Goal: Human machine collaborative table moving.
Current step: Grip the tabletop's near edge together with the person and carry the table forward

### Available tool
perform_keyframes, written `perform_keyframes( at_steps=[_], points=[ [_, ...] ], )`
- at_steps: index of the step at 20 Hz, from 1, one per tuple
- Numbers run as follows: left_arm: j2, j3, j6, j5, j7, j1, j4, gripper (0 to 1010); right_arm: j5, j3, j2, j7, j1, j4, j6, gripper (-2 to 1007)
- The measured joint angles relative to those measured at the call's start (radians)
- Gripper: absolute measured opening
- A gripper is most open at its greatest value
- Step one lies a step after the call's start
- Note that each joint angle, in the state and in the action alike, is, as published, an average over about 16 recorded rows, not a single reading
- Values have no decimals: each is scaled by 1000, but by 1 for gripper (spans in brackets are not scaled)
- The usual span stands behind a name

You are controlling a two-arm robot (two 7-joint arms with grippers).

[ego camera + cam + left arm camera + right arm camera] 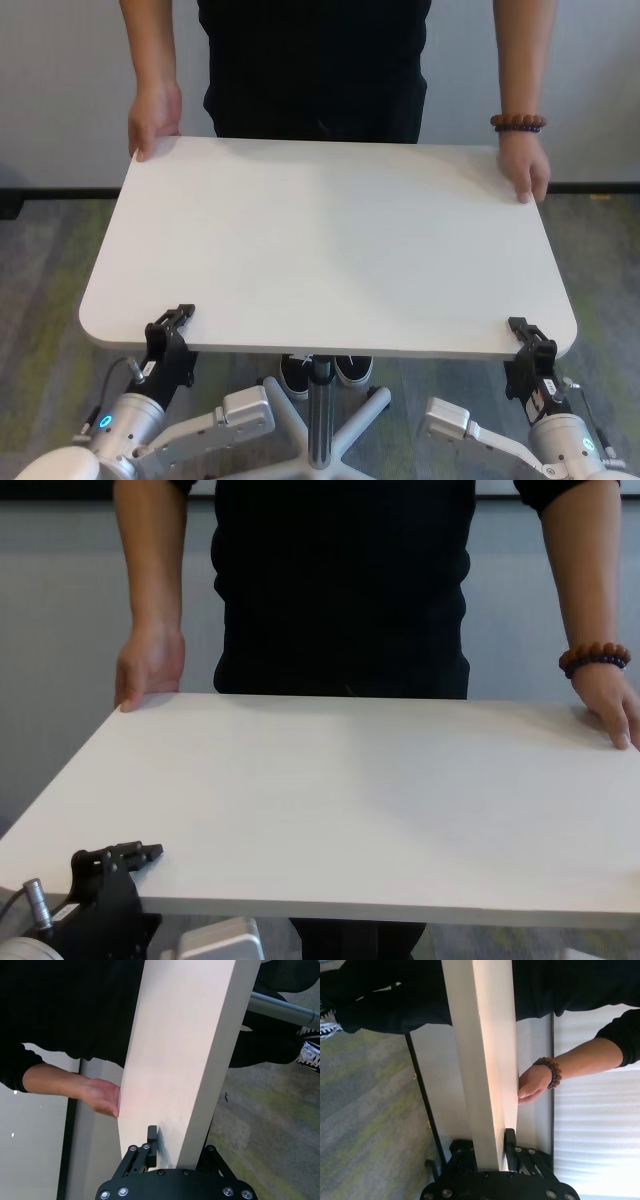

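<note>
The white table (330,250) stands between me and the human (315,70), who wears a black top and holds the two far corners, one hand at each (155,120) (525,172), a bead bracelet (518,123) on one wrist. My left gripper (172,322) is shut on the table's near edge at its left corner; the left wrist view shows its fingers (151,1142) clamping the tabletop (175,1060). My right gripper (530,338) is shut on the near edge at the right corner, as the right wrist view shows (502,1150). The chest view shows the left gripper (115,865) on the edge.
The table's slim metal pedestal leg (320,400) rises from a white star-shaped base (345,430) between my arms. The human's sneakers (325,372) show under the tabletop. A grey-green carpet (40,270) covers the floor, and a pale wall (60,90) stands behind the human.
</note>
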Motion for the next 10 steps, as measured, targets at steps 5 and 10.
perform_keyframes(
  at_steps=[5,10],
  points=[
    [12,3,-9,-1,-16,1,-19,321,19,27,2,12,-10,-9,-28,229],
    [23,4,-18,-6,-38,-5,-34,322,41,58,3,25,-16,-14,-56,230]
  ],
)
